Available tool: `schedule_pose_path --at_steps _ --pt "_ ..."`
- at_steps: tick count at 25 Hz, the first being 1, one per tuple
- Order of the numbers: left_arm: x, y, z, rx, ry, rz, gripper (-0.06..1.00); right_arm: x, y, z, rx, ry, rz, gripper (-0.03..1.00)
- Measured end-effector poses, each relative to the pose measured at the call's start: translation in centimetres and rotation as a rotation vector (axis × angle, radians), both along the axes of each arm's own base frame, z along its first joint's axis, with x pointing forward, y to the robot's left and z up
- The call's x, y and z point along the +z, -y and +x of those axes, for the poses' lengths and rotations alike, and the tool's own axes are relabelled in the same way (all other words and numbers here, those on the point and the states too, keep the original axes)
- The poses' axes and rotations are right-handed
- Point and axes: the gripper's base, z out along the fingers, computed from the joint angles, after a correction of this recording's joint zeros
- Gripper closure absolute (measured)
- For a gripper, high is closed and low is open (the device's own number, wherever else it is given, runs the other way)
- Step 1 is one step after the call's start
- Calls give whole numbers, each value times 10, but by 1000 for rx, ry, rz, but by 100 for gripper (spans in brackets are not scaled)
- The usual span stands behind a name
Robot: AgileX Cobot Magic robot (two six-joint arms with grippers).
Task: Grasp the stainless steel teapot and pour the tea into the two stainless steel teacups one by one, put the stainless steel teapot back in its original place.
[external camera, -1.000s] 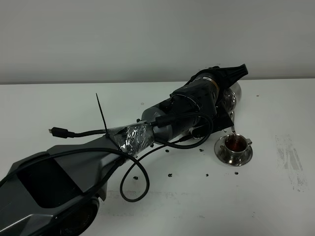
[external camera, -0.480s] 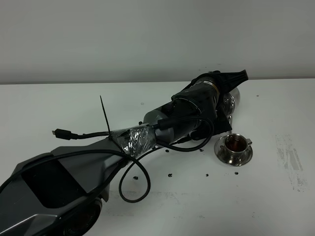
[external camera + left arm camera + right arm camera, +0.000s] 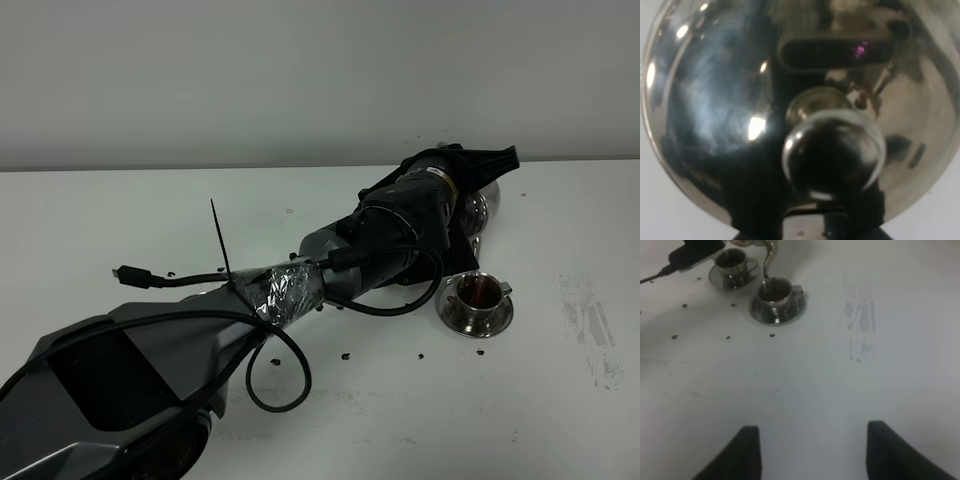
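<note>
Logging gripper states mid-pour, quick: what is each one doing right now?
Left gripper: shut on the teapot, held over the cups.
Right gripper: open, empty, above the bare table.

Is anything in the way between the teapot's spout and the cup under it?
Nothing visible. In the right wrist view, the spout of the teapot hangs just above the nearer teacup, which holds tea. The other teacup stands beside it, out of the way.

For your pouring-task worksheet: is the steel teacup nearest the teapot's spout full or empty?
Holding tea. The teacup shows reddish-brown liquid inside, with the teapot's spout right above its rim; exact fill level cannot be told.
</note>
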Motion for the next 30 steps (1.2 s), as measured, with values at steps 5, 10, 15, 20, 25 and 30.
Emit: schedule_pose_path --at_steps 5,10,15,20,25,30 --pt "0 1 -1 -2 2 2 77 0 0 0 0 0 0 50" --pt "0 3 -3 2 -5 -14 77 0 0 0 0 0 0 50" --pt "-1 -1 -3 64 -49 -46 77 0 0 0 0 0 0 50" --pt "11 -10 -4 148 -96 -79 77 0 0 0 0 0 0 50" --pt "22 -23 -4 258 -197 -168 77 0 0 0 0 0 0 50" --pt "48 -40 -8 370 -306 -277 77 0 0 0 0 0 0 50"
